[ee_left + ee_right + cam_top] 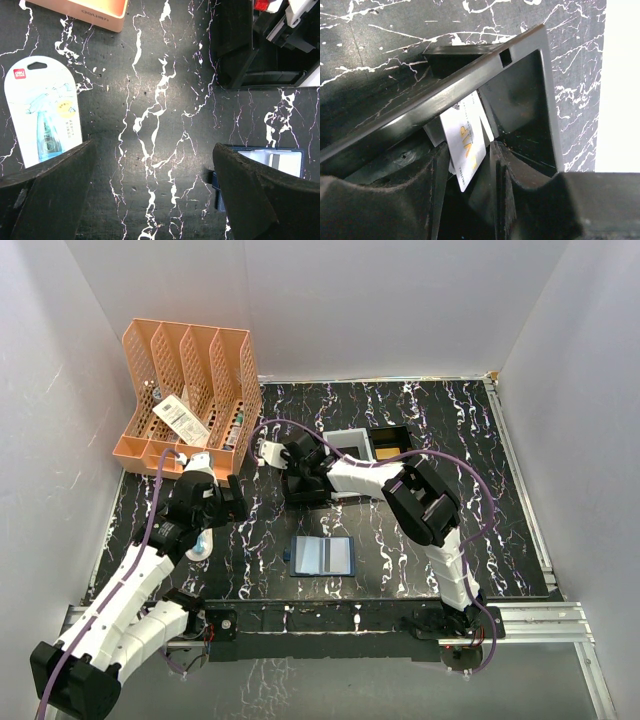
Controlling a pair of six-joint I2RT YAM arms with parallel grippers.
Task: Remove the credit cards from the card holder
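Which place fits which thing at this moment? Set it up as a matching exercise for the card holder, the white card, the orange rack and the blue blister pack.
Things:
1. card holder
2. white VIP card
3. orange file rack
4. blue blister pack

Places:
A. loose between the right gripper's open fingers, in a black tray
B. far left corner of the table
C. lying open near the front edge, between the two arms
D. flat on the table beside the open left gripper

Pairs: 1-C, 2-A, 3-B, 4-D

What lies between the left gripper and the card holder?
Only bare table separates the left gripper from the card holder, per the top view.
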